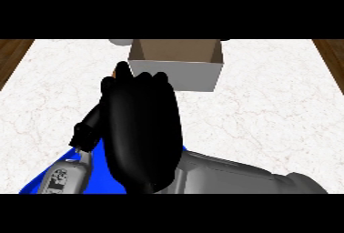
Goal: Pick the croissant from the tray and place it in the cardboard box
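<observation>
One small brown tip, likely the croissant point(122, 69), peeks above the right hand point(142, 132) fingers, whose curl I cannot tell, cardboard box point(176, 63) just beyond.

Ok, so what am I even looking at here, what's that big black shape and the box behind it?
You are looking down from a humanoid robot's head at a marble counter. The big black shape is its right hand, raised close to the camera on a grey forearm. The brown tip poking out above it is the croissant, which it seems to be holding. Behind stands an open cardboard box. The blue tray shows at the lower left, with the left hand mostly hidden.
</observation>
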